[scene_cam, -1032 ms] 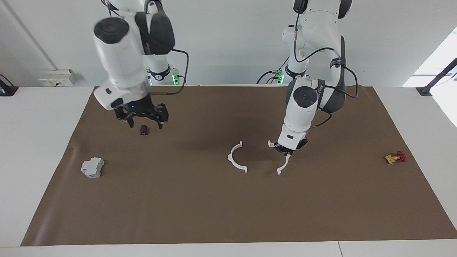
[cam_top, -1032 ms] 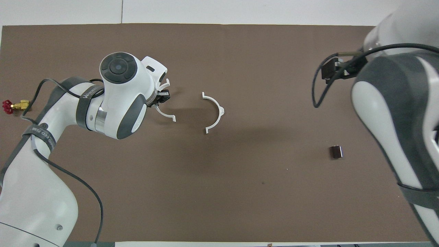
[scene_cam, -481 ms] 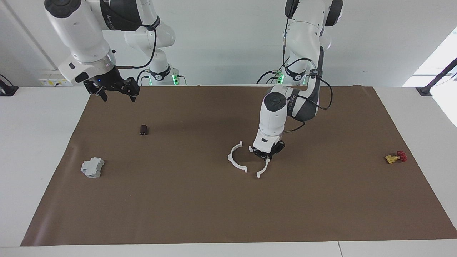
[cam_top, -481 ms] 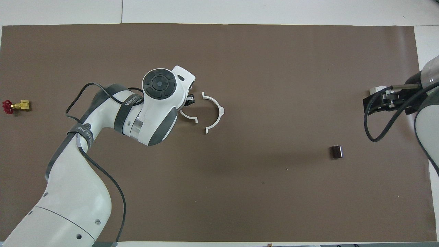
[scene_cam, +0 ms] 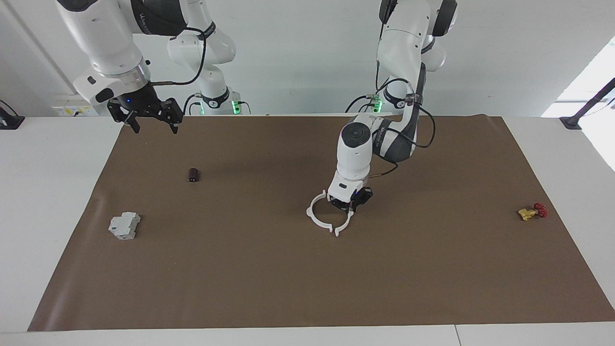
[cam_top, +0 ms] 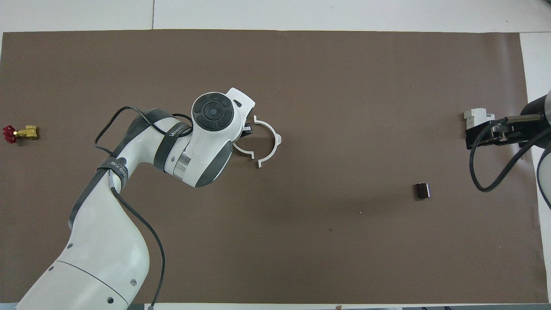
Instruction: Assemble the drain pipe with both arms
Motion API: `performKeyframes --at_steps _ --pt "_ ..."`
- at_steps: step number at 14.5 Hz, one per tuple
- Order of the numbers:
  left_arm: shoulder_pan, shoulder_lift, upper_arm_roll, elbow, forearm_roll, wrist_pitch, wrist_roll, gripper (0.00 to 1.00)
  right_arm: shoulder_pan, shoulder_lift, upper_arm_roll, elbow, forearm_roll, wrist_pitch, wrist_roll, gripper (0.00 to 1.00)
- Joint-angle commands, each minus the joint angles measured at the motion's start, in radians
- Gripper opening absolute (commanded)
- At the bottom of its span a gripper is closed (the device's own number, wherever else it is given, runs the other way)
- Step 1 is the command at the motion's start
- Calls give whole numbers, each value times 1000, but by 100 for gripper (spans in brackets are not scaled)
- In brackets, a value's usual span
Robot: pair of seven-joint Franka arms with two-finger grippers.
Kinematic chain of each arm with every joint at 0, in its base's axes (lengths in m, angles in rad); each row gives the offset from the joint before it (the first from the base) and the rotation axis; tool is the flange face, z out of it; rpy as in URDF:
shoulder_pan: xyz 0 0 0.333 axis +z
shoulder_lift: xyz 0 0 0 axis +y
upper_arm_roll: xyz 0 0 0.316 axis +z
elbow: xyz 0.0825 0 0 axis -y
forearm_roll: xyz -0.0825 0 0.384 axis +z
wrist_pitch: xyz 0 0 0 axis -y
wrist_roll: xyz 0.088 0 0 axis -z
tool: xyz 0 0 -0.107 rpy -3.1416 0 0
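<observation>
The drain pipe is two thin white half-ring arcs at the middle of the brown mat [scene_cam: 288, 288]. One arc [scene_cam: 309, 215] lies flat on the mat; it also shows in the overhead view [cam_top: 277, 138]. My left gripper [scene_cam: 350, 205] is low over the mat and shut on the other arc [scene_cam: 343, 226], which hangs beside the lying one with their open sides facing. Their lower ends are close; I cannot tell whether they touch. In the overhead view the left hand hides part of the held arc [cam_top: 242, 151]. My right gripper [scene_cam: 153, 126] is open, empty and raised.
A small dark cylinder [scene_cam: 193, 175] lies toward the right arm's end of the mat. A grey blocky part [scene_cam: 124, 226] lies farther from the robots there. A yellow-and-red valve [scene_cam: 531, 212] lies at the left arm's end.
My left gripper has carried its arc sideways until it sits beside the lying arc. My right arm has risen and drawn back and outward to the edge at its end of the mat.
</observation>
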Motion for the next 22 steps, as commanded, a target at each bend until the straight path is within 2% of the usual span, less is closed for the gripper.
performKeyframes --at_steps 1,18,19,20,21,22 --pt "-31 -15 16 -27 25 -3 -38 0 -25 26 8 15 37 20 -23 100" --pt "-37 -24 15 -38 27 -29 -33 0 -75 43 7 71 63 -20 -24 100" --pt "-37 -24 15 -36 27 -31 -33 6 -80 43 7 80 63 -16 -24 100" --pt "-37 -24 15 -38 27 -34 -33 39 -97 43 7 84 63 -17 -24 100" --pt "-37 -24 15 -38 27 -32 -33 80 -101 43 7 83 63 -16 -23 100" --pt "-37 -25 15 -38 27 -29 -30 100 -108 46 7 83 65 -16 -24 100"
